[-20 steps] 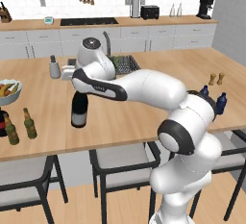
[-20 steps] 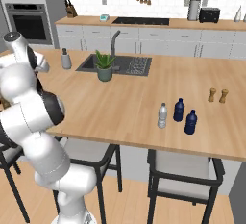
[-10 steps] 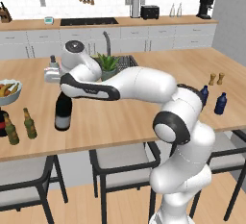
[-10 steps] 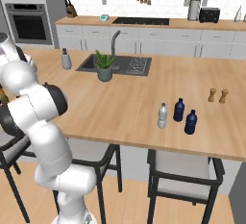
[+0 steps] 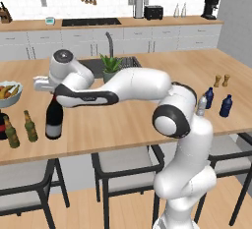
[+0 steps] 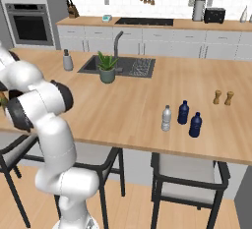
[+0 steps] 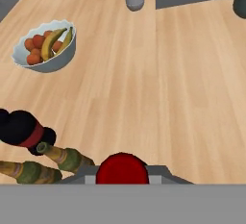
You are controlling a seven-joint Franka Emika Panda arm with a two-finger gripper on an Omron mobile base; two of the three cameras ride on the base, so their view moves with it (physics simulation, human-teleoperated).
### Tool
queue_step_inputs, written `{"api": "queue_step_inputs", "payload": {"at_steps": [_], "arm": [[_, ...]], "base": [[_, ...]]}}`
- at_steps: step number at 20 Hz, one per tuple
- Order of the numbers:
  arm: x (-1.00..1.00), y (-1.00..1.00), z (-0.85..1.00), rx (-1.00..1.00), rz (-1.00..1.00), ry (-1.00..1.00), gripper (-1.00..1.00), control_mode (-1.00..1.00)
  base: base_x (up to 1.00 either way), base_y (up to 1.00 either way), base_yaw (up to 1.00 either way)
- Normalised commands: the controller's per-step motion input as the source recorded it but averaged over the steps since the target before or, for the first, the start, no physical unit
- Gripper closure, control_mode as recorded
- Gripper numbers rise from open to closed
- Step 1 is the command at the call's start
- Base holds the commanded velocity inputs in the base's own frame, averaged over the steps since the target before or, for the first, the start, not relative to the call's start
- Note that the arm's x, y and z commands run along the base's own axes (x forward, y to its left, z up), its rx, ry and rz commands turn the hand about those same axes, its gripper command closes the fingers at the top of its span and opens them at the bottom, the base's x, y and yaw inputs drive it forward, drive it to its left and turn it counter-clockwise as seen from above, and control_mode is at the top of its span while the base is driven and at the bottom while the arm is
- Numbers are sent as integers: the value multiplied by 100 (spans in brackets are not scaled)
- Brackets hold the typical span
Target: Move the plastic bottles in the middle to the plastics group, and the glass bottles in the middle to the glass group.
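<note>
**Wine bottle at the left end of the table**

The long wooden table [image 5: 133, 120] carries everything here. My arm [image 5: 133, 88] reaches across it to the left, and my pincer [image 5: 53, 94] is pinching the red neck of the tall wine bottle [image 5: 53, 120], which stands upright with its base at or just above the wood; I cannot tell whether it touches. In the hand view its red top [image 7: 121, 168] sits right between my finger tips.

Further left is the fruit bowl [image 5: 7, 94], holding bananas and oranges. Between it and the table's near edge stands the glass group: two small beer bottles [image 5: 30, 127] side by side, and a dark bottle with red markings [image 5: 2, 126] at the frame's edge. The wine bottle stands just beside them, on their right.

A potted plant [image 5: 112, 68] sits by the sink.

Well apart, towards the right end, the clear water bottle [image 6: 167, 119] stands next to the two dark blue bottles [image 6: 189, 118]. Behind those are two small wooden shakers [image 6: 223, 97].
</note>
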Motion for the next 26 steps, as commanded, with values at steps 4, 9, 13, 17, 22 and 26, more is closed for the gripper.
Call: {"api": "queue_step_inputs", "payload": {"at_steps": [4, 9, 13, 17, 22, 26], "arm": [[8, 13, -23, 0, 0, 0, 100, -100], [8, 8, -30, 0, 0, 0, 100, -100], [0, 11, -28, 0, 0, 0, 100, -100], [2, 18, -26, 0, 0, 0, 100, -100], [0, 19, -26, 0, 0, 0, 100, -100], [-1, 0, -24, 0, 0, 1, 100, -100]], "base": [[0, 0, 0], [0, 0, 0], [0, 0, 0], [0, 0, 0], [0, 0, 0], [0, 0, 0]]}}
